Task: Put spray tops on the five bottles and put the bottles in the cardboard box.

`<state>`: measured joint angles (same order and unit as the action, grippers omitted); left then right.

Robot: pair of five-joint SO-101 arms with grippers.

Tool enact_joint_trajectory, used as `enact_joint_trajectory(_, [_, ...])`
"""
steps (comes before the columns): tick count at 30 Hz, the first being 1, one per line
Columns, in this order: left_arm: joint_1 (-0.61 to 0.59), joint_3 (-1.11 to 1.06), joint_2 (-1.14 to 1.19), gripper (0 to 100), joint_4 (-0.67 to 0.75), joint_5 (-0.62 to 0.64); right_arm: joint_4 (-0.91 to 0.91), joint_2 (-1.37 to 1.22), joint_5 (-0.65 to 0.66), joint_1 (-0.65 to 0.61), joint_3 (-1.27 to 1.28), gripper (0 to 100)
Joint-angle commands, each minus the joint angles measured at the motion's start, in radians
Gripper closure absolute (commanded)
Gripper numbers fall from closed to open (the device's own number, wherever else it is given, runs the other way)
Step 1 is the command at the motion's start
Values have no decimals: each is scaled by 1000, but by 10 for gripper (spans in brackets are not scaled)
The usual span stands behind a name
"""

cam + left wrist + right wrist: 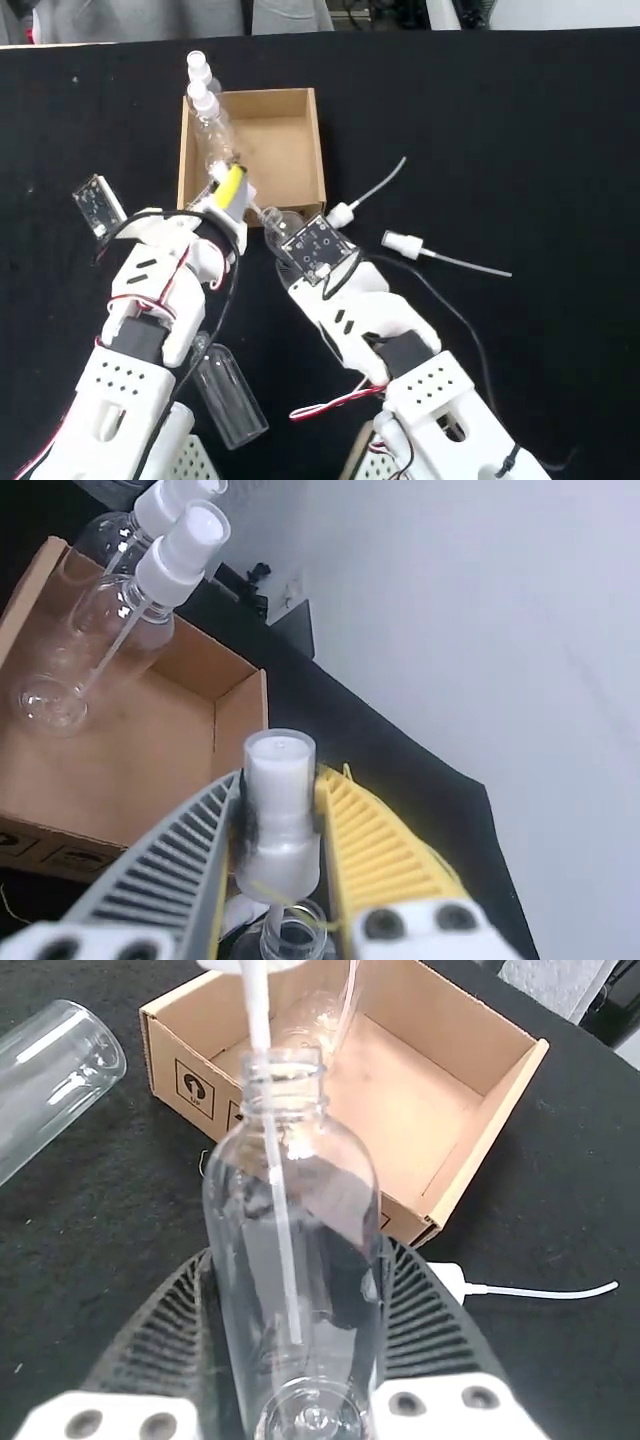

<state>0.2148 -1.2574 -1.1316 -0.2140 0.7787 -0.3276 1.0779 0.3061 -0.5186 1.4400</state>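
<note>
The bottle (290, 1220), likely light and slick, is sitting clamped round its body in the right gripper (295, 1310) beside the cardboard box (480, 1140), while the left gripper (280, 840) is pinching the spray top (280, 780) over its neck.

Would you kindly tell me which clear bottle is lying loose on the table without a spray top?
The bottle lying between the two arms. The two capped bottles rest in the cardboard box, and another is clamped in the right gripper.
</note>
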Motion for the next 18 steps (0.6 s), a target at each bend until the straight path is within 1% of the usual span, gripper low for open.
enact_joint_trajectory(1, [38,16,-11,970,9,-25,40,31,-11,3,-12,943])
enact_joint_trajectory(5, [53,16,-11,961,6,-25,35,31,-11,12,-12,943])
enact_joint_trajectory(11, [54,7,-9,770,0,-21,41,31,-11,14,8,943])
enact_joint_trajectory(18, [79,70,-11,762,-140,-23,41,31,-11,14,8,943])
